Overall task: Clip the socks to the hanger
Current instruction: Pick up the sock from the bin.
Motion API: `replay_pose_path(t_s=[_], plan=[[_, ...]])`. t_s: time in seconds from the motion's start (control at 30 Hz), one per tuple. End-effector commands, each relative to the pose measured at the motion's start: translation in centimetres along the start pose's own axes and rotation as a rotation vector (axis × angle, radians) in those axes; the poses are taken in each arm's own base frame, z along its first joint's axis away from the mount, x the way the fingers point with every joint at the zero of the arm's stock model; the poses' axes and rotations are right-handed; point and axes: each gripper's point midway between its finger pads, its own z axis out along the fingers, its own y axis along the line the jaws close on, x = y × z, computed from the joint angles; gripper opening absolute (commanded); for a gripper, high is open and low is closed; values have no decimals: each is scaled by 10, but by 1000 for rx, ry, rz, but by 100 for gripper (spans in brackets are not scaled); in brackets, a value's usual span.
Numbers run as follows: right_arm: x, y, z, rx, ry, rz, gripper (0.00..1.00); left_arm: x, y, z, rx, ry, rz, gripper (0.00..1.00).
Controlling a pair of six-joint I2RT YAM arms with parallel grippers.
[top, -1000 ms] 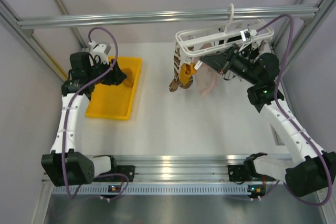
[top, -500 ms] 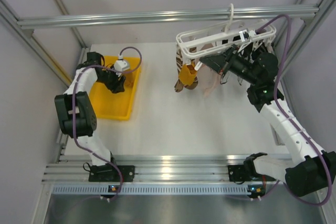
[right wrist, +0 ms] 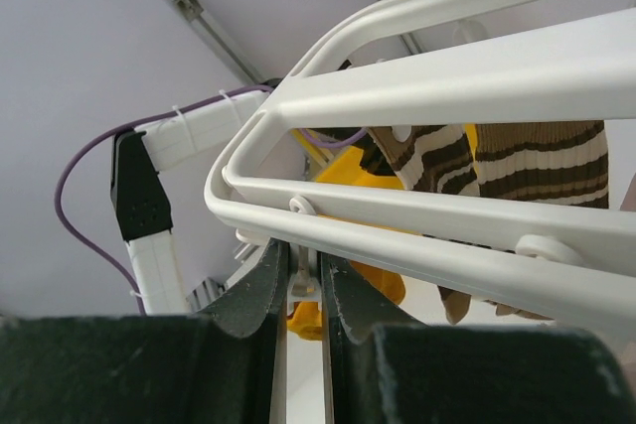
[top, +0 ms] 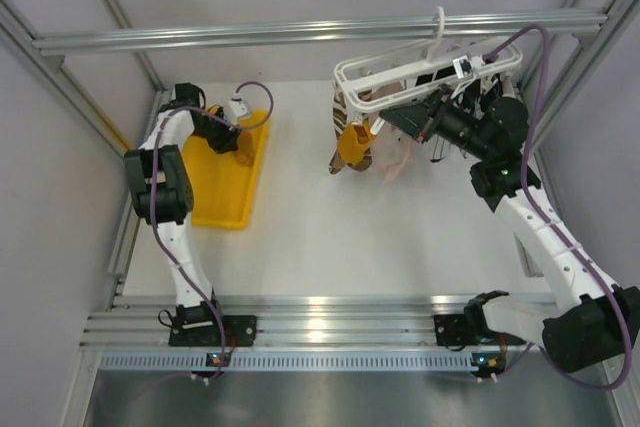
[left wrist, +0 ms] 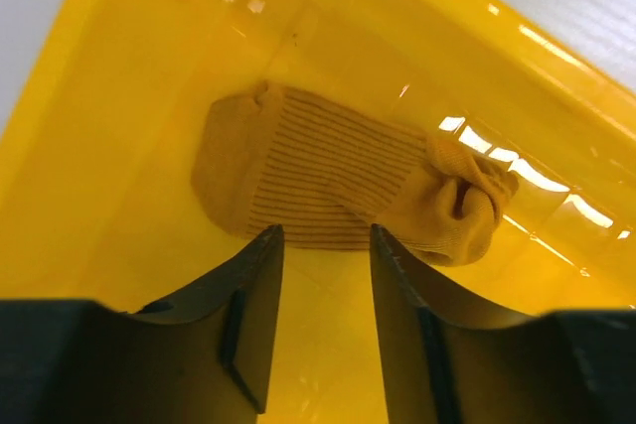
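From above, the left gripper (top: 243,145) is down in the yellow tray (top: 215,209), which lies along the table's (top: 330,247) left edge toward the far-left corner; the step in hand looks like picking the last sock; the hanger (top: 400,69) hangs by its hook from the bar (top: 250,35) over the far-right corner, with the right gripper (top: 405,119) up under its frame. A striped sock (top: 335,147), a hung yellow sock (top: 353,142) and a pink sock (top: 395,159) already dangle from it.

At the left wrist, the fingers are spread just short of the mustard sock (left wrist: 338,181), the left gripper (left wrist: 323,245) holding nothing. The sock lies flat on the tray (left wrist: 129,76) floor, ribbed, its toe end bunched into a lump at the right; best to come down on the ribbed cuff edge nearest the fingers and pinch one thin fold, since the slick floor may let it slide.

At the right wrist, the right gripper (right wrist: 304,275) is pressed in on a small clip (right wrist: 300,290) below the hanger (right wrist: 447,76) rim; it should squeeze squarely and keep the frame from swinging; the striped sock (right wrist: 542,161) hangs behind the rails.
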Motion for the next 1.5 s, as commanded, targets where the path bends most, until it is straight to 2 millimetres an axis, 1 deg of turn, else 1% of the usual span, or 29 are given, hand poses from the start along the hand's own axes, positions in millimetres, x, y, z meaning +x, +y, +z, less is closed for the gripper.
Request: replay_pose_path(t_s=[0.0,0.13,0.2,0.23,0.27,0.3,0.37,0.4,0.5,0.53,0.6,0.63,0.7,0.73,0.8,0.87,0.9,0.93,0.97,1.03,1.07,1.1,1.13,1.17,1.23,1.3,1.33,1.4,1.47], plan=[[-12,13,1,-32,-11,-46,0,3,10,7,-39,30,11,43],[-12,14,1,-28,-11,-46,0,22,5,9,-76,130,-74,33],[-12,13,1,-24,-11,-44,0,29,-2,3,-79,173,-121,28],[-13,14,0,-24,-13,-46,0,39,-9,-1,-78,215,-143,27],[-14,15,0,-24,-16,-48,0,37,-13,-9,-86,226,-150,25],[-15,13,0,-20,-18,-48,0,48,-29,-9,-60,257,-184,24],[-14,12,1,-17,-17,-39,0,55,-42,-20,-64,307,-239,22],[-14,13,1,-22,-20,-42,0,58,-56,-27,-46,332,-268,21],[-15,14,2,-24,-21,-37,0,66,-75,-42,-58,400,-388,19],[-15,13,2,-23,-22,-37,0,68,-94,-51,-15,432,-429,18],[-16,14,2,-27,-22,-37,0,69,-106,-60,-25,466,-511,17],[-16,14,2,-29,-24,-39,0,69,-115,-68,-21,475,-541,18],[-16,17,1,-35,-24,-41,0,62,-120,-75,-32,445,-601,23],[-16,15,2,-33,-24,-39,0,59,-118,-79,-43,426,-616,25],[-16,17,1,-36,-26,-43,0,42,-111,-89,-61,369,-608,36],[-16,17,0,-37,-25,-43,0,29,-108,-100,-48,324,-513,41],[-16,18,0,-40,-26,-48,0,18,-110,-102,-18,277,-459,43],[-17,19,-1,-41,-27,-52,0,14,-112,-105,7,256,-410,44],[-16,19,0,-41,-25,-50,0,11,-120,-110,69,237,-289,47],[-16,19,-1,-44,-24,-53,0,9,-139,-111,184,199,-165,49],[-15,19,-1,-44,-21,-52,0,11,-140,-110,224,184,-48,49],[-15,19,-1,-45,-22,-52,0,14,-150,-111,277,182,-20,50],[-16,20,-1,-45,-23,-54,0,12,-151,-110,303,141,23,50],[-16,20,-1,-45,-23,-54,0,12,-149,-108,320,112,103,51],[-15,20,-2,-45,-22,-55,0,14,-148,-103,356,75,145,54],[-16,21,-3,-44,-24,-57,0,15,-141,-94,387,51,228,57],[-16,20,-2,-44,-21,-57,0,17,-143,-93,412,46,236,74],[-16,19,-2,-42,-21,-55,0,15,-136,-88,434,17,315,77],[-15,18,-2,-40,-16,-51,0,16,-132,-77,445,-16,342,77]])
